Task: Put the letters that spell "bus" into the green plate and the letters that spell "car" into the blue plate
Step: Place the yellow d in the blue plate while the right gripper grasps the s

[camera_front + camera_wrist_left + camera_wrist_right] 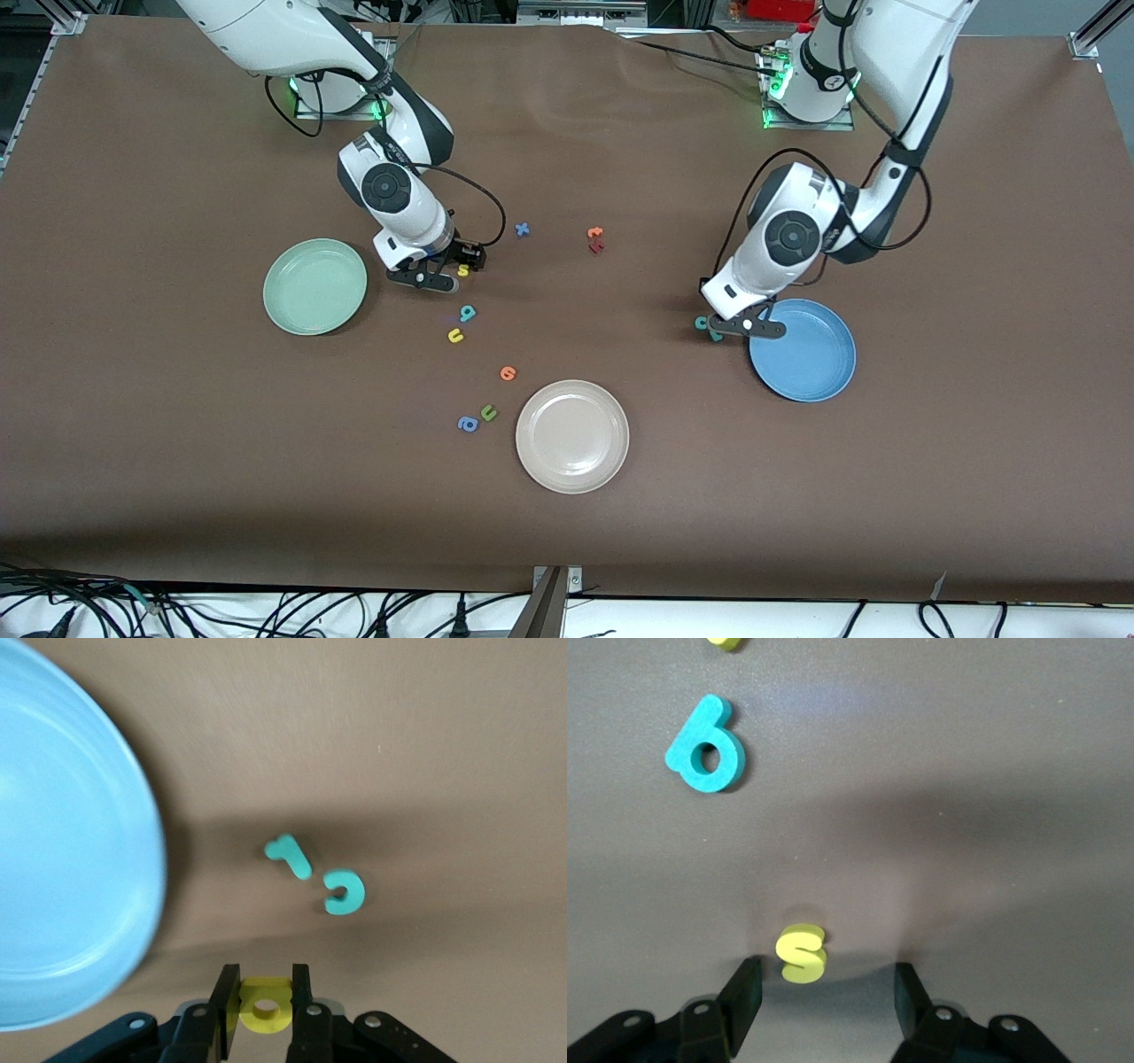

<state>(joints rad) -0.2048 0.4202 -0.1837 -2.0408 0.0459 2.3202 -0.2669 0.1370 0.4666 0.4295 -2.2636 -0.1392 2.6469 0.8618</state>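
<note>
My left gripper is shut on the yellow "a". It is low over the table beside the rim of the blue plate. The teal "r" and teal "c" lie on the table just ahead of it. My right gripper stands open low over the table beside the green plate. The yellow "s" lies flat at its fingertips, nearer one finger, touched by neither. The teal "b" and yellow "u" lie nearer the front camera than the "s".
A beige plate sits nearest the front camera. An orange round letter, a green "u" and a blue "a" lie beside it. A blue "x", an orange "t" and a red letter lie mid-table.
</note>
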